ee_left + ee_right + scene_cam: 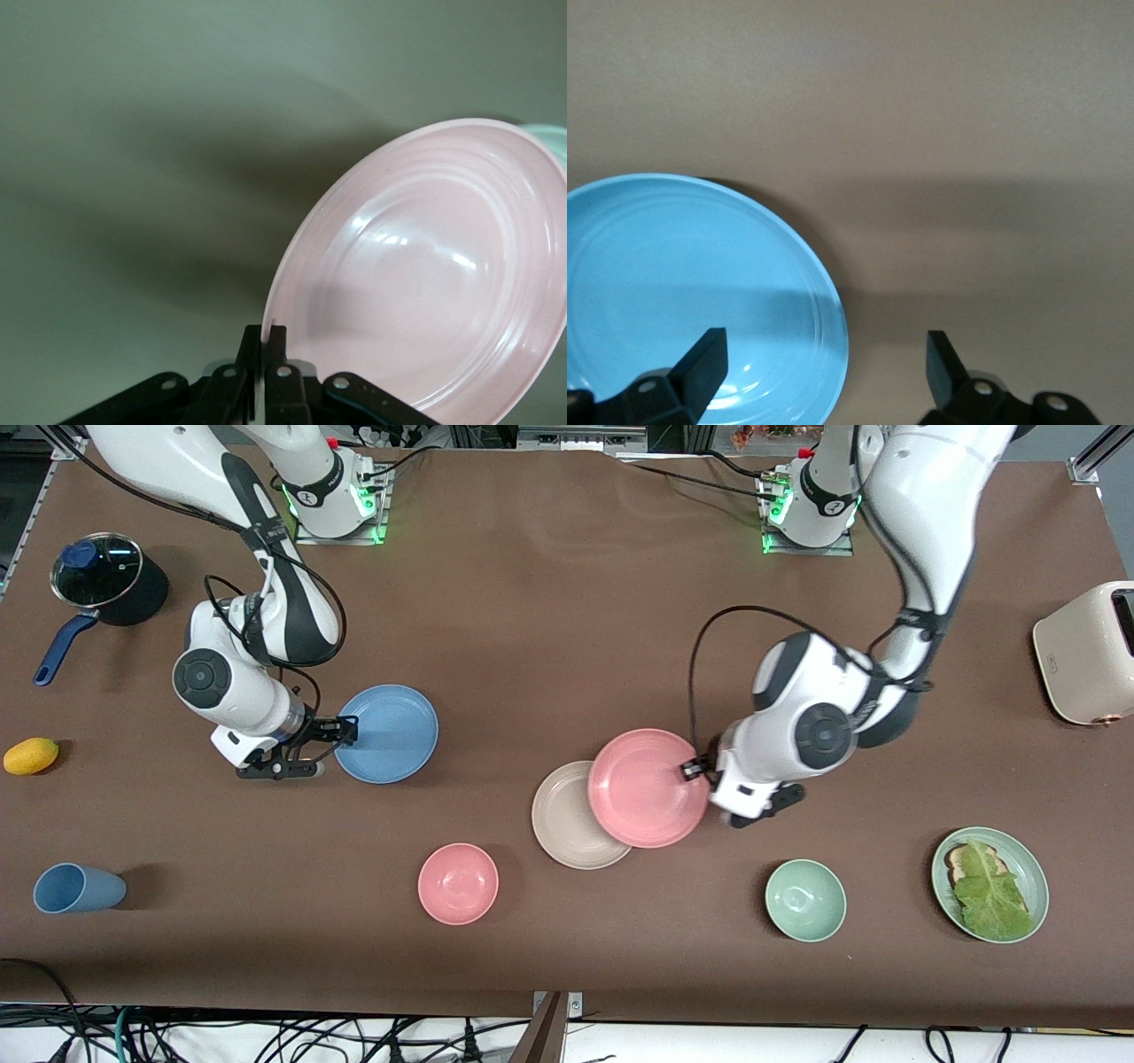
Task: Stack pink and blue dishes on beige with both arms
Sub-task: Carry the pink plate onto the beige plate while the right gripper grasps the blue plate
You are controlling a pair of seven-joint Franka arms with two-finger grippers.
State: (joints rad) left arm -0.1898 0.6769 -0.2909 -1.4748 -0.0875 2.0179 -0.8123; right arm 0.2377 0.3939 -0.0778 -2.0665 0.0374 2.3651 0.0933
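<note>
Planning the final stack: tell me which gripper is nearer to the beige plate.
Left. The left gripper is shut on the pink plate's rim, which overlaps the beige plate. The right gripper is open at the blue plate, toward the right arm's end.

the left gripper (694, 770), its fingers pinched on the rim of the flat round pink plate (648, 799), holds that plate over part of the round cream-beige plate (570, 819); the beige plate's uncovered part, toward the right arm's end of the table, is open from above. nearer the front camera, a small deep pink bowl (458, 883) and a pale green bowl (805, 900) flank that spot, with bare brown tablecloth (549, 646) between them. the right gripper (321, 745), fingers spread, sits at the edge of the flat round blue plate (388, 733), one finger (700, 365) over its rim. between the blue plate and the beige plate lies a wide bare stretch of cloth.
</note>
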